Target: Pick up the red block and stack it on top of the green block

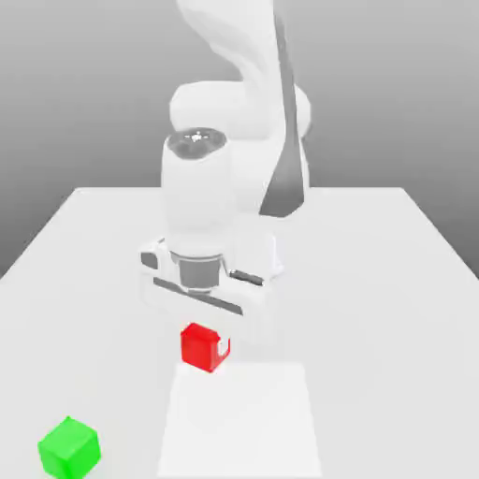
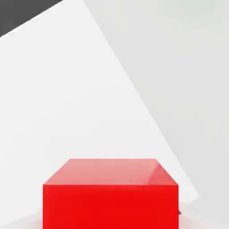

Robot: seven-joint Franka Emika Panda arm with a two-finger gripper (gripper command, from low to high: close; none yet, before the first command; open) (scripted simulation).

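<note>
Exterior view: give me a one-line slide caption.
Panda gripper holding the red block above the white table; green block sits apart.

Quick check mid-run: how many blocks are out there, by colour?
Red block: 1, at the gripper
Green block: 1, on the table toward the exterior view's left
Total: 2 blocks

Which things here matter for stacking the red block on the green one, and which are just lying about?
Part of the job:
- red block, at the gripper, apparently lifted
- green block, on the table near the exterior view's lower left, apart from the red one

Just there:
- white table
- paler square patch on the tabletop, below the red block
</note>
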